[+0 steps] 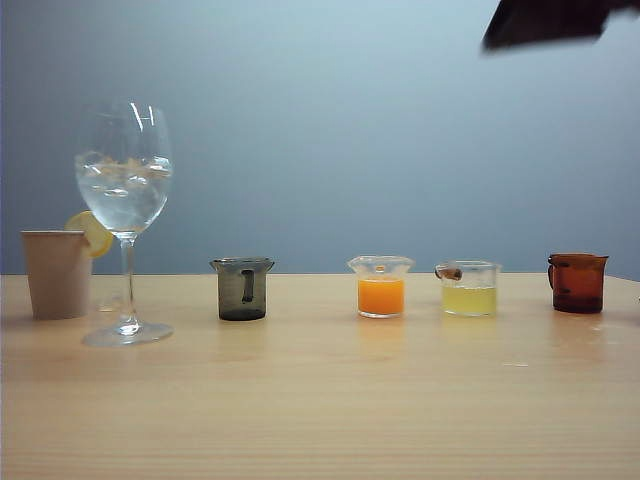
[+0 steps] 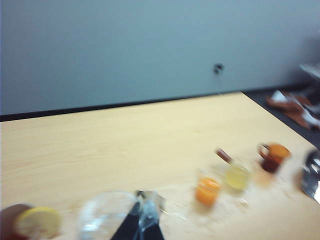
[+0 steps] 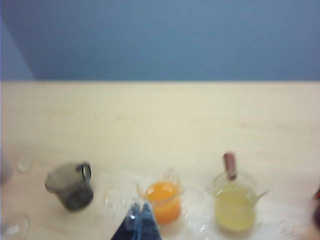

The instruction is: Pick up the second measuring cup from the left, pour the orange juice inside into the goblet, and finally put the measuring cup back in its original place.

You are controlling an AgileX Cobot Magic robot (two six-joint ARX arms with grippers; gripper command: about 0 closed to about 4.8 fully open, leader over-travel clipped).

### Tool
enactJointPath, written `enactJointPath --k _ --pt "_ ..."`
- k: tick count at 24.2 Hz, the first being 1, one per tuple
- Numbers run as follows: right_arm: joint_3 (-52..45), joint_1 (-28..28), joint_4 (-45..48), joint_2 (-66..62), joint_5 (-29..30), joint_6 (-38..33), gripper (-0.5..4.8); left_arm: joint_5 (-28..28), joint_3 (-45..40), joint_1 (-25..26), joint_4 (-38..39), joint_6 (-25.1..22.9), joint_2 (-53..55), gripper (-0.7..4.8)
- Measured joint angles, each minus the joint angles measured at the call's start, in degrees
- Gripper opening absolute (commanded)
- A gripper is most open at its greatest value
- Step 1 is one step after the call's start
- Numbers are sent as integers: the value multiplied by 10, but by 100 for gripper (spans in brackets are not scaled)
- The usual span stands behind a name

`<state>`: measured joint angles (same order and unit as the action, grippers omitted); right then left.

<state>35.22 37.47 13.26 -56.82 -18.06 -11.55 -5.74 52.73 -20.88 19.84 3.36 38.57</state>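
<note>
Above the second measuring cup [image 3: 161, 200], right end effector [image 3: 140, 216] closed, blurred, left end effector [image 2: 143, 215] state unclear.

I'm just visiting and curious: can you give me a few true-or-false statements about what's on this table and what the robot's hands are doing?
1. The cup of orange juice stands on the table, held by no hand. True.
2. The wine glass is full of orange juice. False: it holds clear contents that look like ice.
3. The right hand is shut and holds nothing, above the orange cup. True.
4. The grey cup lies tipped over. False: it stands upright.
5. A lemon slice sits on the paper cup. True.
6. The left hand grips the wine glass. False: it is close but holds nothing.
</note>
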Motion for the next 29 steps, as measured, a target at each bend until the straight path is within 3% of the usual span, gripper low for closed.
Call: enactJointPath --k 2,6,10,16,18,21,24,29 --pt "0 22 51 -78 -6 0 -3 4 0 -64 1 -10 25 -5" --pt "2 31 121 -170 -39 0 -3 15 0 -111 6 -12 67 -5" --pt "2 38 199 -295 -62 -13 -3 34 0 -129 18 -14 116 -5" --pt "2 43 239 -367 -62 -19 7 35 -1 -129 12 -14 132 -3" --pt "2 40 238 -385 -63 -19 93 35 -1 -129 10 -14 133 -3" --pt "2 40 269 -402 -63 -19 299 35 -1 -129 10 -14 133 -3" --pt "12 36 304 -428 -62 -20 439 34 -1 -129 10 -14 133 -3" --pt "61 26 312 -487 -64 -23 479 34 -1 -129 10 -14 133 -3"
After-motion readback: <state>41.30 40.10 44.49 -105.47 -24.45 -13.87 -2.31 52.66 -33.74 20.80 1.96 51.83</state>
